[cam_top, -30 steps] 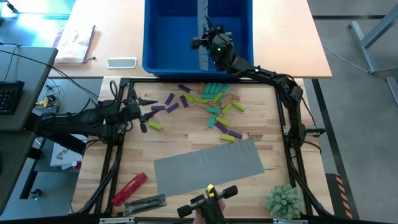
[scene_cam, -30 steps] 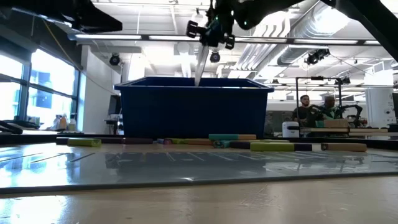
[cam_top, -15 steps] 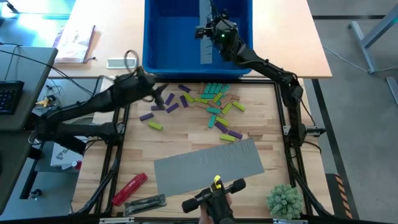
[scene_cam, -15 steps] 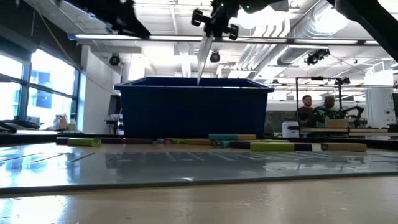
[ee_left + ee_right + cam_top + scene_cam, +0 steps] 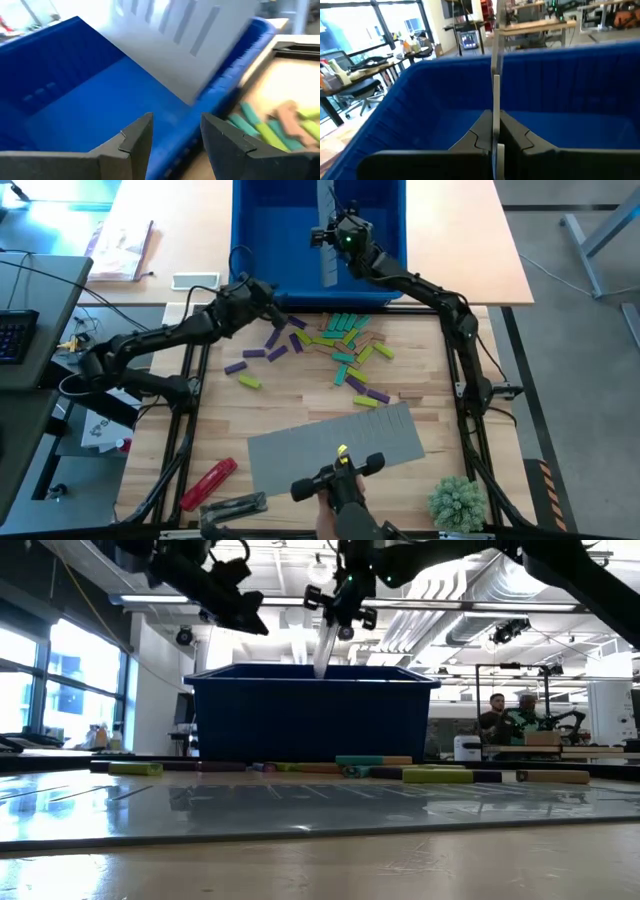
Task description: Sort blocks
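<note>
Blocks (image 5: 335, 345) lie in a loose pile on the wood table (image 5: 300, 410), just in front of the blue bin (image 5: 275, 240). They are purple, green, teal and tan. A few purple ones sit apart, nearer the left arm.

They look small, hard and light, like little wooden bars. They should not bend or break. Their sides look smooth, so one could slip or spin if pinched at a corner. I think the best way is to pinch one across its thin middle, on the two long sides. Many in the pile touch or cross each other, so a lone one at the edge would be easiest to take first.

Left gripper (image 5: 175, 135) hangs over the front edge of the bin. Its fingers are open a little, with nothing between them.

Right gripper (image 5: 496, 135) is up over the bin. Its fingers are pinched tight on a thin grey card (image 5: 495, 75), which stands up straight in the bin like a wall between two sides. The card looks thin and may flex, so it needs a gentle hold.

No block is in the bin that I can see.
</note>
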